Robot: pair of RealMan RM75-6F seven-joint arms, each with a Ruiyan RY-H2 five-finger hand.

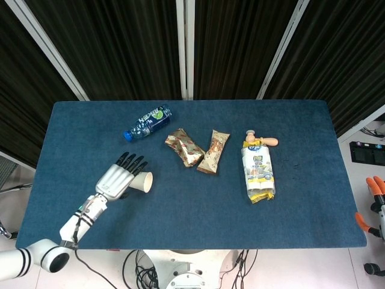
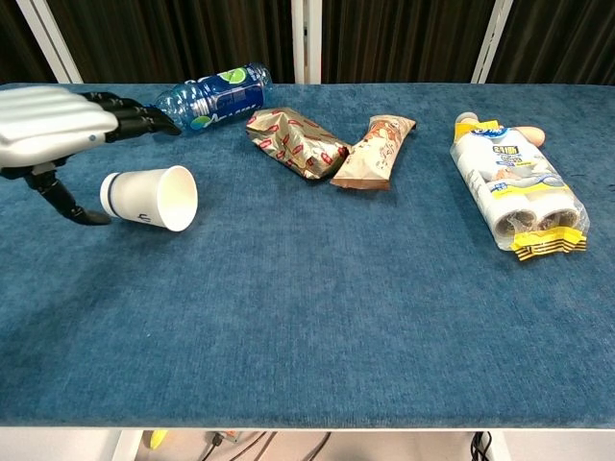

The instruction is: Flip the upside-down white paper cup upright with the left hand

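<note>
Cup (image 2: 151, 198) lies on its side at the bench's (image 2: 307, 327) left, mouth facing right. I see my left robot hand (image 2: 58, 130) spread flat above its base, holding nothing. Rightward lie a bottle (image 2: 213, 97), two wrappers (image 2: 296, 142) and a bag (image 2: 516, 192).

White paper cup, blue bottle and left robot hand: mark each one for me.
white paper cup (image 2: 144, 201), chest view, on its side wall.
blue bottle (image 1: 148, 122), head view, on its label.
left robot hand (image 1: 114, 179), head view, on the silver back of the hand.
</note>
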